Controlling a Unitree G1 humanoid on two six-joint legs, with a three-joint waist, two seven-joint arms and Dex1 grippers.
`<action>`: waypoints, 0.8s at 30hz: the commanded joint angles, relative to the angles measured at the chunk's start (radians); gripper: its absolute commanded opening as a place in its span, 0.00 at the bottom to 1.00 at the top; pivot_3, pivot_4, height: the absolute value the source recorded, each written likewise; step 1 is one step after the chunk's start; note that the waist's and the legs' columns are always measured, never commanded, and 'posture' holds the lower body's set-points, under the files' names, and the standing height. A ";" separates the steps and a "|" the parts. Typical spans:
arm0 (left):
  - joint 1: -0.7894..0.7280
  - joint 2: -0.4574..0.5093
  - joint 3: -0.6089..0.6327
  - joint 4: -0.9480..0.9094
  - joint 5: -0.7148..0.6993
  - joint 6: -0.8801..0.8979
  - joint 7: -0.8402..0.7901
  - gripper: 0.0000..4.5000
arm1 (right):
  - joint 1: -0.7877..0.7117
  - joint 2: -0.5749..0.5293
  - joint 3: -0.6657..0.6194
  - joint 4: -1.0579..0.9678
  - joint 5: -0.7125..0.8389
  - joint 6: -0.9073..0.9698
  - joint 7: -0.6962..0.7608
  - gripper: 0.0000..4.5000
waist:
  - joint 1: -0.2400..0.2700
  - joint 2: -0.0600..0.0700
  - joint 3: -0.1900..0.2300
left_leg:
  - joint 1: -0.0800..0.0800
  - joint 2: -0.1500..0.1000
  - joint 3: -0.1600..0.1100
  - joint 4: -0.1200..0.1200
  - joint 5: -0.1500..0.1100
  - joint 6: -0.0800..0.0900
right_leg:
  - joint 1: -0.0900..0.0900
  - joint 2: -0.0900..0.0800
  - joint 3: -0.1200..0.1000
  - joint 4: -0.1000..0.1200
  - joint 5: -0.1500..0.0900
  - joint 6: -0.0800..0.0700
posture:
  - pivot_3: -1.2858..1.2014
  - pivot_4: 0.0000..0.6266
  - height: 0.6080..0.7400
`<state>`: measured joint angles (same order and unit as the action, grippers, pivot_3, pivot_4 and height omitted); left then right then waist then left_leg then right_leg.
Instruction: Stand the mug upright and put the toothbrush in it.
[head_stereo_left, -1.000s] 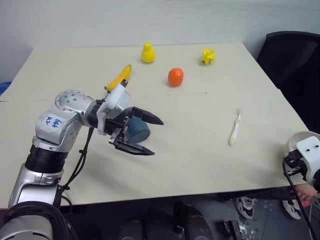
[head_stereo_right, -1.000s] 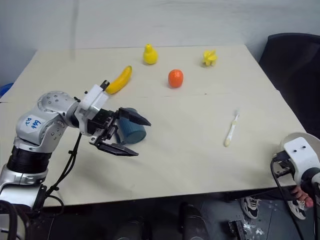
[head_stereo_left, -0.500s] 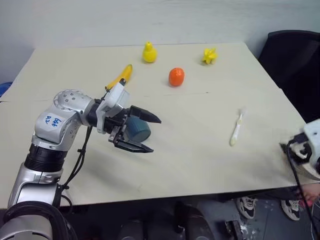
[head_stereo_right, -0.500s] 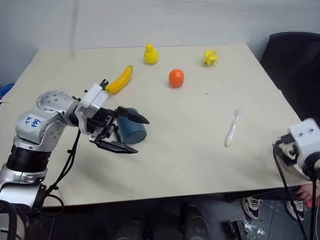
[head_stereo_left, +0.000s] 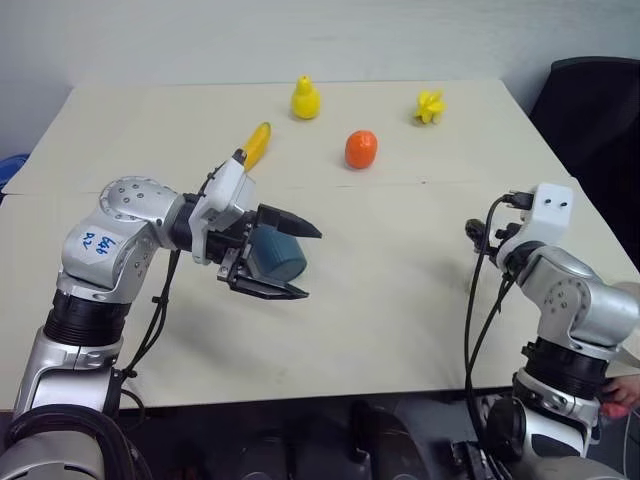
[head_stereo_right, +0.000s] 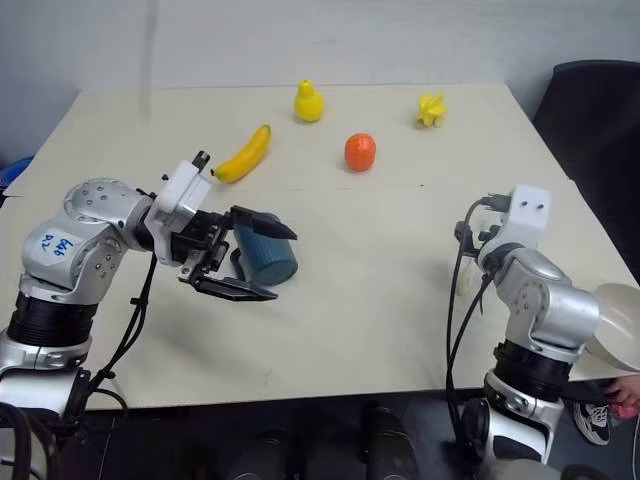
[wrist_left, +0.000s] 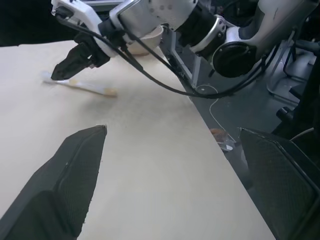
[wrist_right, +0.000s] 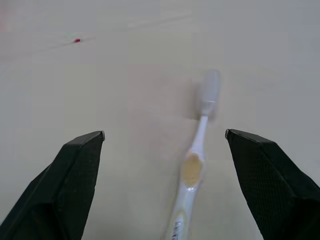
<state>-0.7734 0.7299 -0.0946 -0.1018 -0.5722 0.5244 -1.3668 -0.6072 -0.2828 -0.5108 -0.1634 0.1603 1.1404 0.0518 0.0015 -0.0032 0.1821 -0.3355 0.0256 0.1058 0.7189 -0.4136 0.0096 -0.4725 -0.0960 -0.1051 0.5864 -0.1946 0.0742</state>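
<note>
The mug (head_stereo_right: 268, 258) lies on its side on the pale wooden table (head_stereo_right: 380, 300), beside the left gripper (head_stereo_right: 250, 262)'s wide jaws. The toothbrush (wrist_right: 196, 155) lies flat between the right gripper (wrist_right: 165, 145)'s spread fingers. A black chair (head_stereo_left: 590, 110) stands at the table's far right corner.

Right gripper (wrist_right: 165, 145), formerly low beside the table (head_stereo_left: 400, 300) edge, now hovers over the toothbrush (wrist_right: 197, 150) with its fingers spread to either side of it. The toothbrush lies flat on the table.
</note>
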 joint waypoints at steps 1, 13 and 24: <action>0.000 0.011 0.033 -0.021 0.000 -0.005 0.017 1.00 | -0.008 -0.043 0.035 -0.032 0.006 -0.042 0.012 0.90 | -0.007 0.001 0.001 | 0.000 0.000 0.000 0.000 0.000 0.000 | 0.000 0.000 0.000 0.000 0.000 0.000 | 0.52 0.24 1.00; 0.144 0.215 0.275 0.064 0.036 0.400 0.395 1.00 | 0.030 -0.428 0.465 -0.580 0.456 0.026 0.683 0.90 | -0.038 0.003 0.004 | 0.001 0.004 -0.013 -0.003 0.003 -0.006 | -0.005 0.009 0.004 0.003 0.000 -0.003 | 0.52 0.24 1.00; 0.141 0.109 0.372 -0.021 -0.154 1.090 0.901 1.00 | 0.074 -0.647 0.358 -0.585 0.653 -0.111 0.936 0.90 | 0.016 -0.007 0.004 | 0.000 -0.005 -0.013 0.000 -0.002 0.003 | -0.003 0.000 0.004 0.000 0.003 0.000 | 0.52 0.24 1.00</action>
<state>-0.6369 0.8275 0.2667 -0.1263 -0.6696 1.6052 -0.5437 -0.5307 -0.9068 -0.1289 -0.7251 0.7938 1.0627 0.9709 0.0175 -0.0102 0.1863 -0.3353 0.0209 0.0928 0.7191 -0.4154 0.0125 -0.4757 -0.0958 -0.1009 0.5863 -0.1917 0.0746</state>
